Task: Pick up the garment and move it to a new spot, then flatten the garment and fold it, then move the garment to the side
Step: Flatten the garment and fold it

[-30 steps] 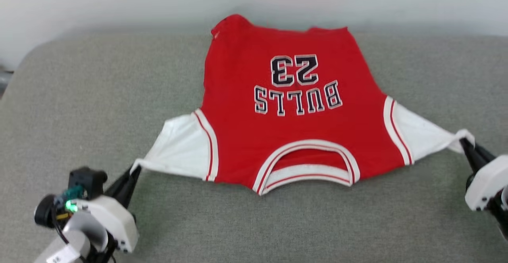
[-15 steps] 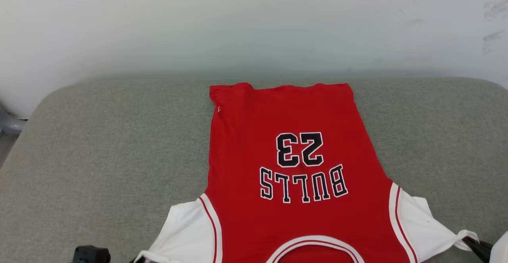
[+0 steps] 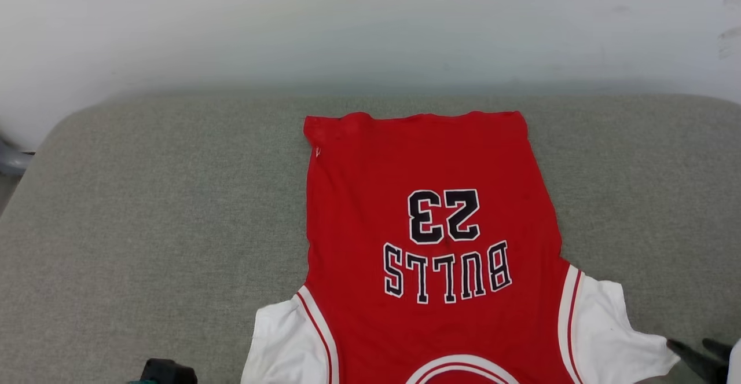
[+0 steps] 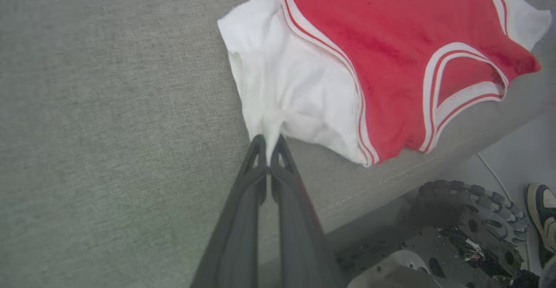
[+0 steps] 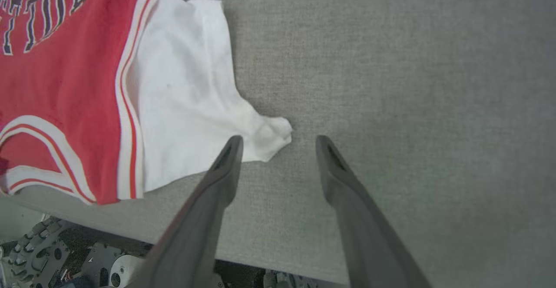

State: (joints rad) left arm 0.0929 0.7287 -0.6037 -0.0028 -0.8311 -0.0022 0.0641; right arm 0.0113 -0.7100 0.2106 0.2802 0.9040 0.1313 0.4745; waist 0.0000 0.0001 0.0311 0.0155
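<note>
The garment [image 3: 428, 210], a red jersey with white sleeves and "BULLS 23" lettering, lies spread flat on the grey cushion [image 3: 145, 210], collar toward me. In the left wrist view my left gripper [image 4: 269, 142] is shut on the tip of the white sleeve [image 4: 286, 84]. In the right wrist view my right gripper [image 5: 278, 142] stands open, the other white sleeve's tip [image 5: 269, 136] lying loose between its fingers. The right gripper's fingertips [image 3: 689, 355] show at the lower right of the head view, beside the sleeve [image 3: 602, 332].
A pale wall [image 3: 370, 25] rises behind the cushion. The cushion's front edge [image 4: 391, 179] runs close under the collar, with my wheeled base [image 4: 456, 236] and a person's shoe [image 4: 543, 218] on the floor below. Bare cushion lies to both sides of the garment.
The right gripper has opened and let go of the sleeve tip, which now lies slack. The head camera has tilted up, so the picture shifted down. The left gripper keeps its hold.
</note>
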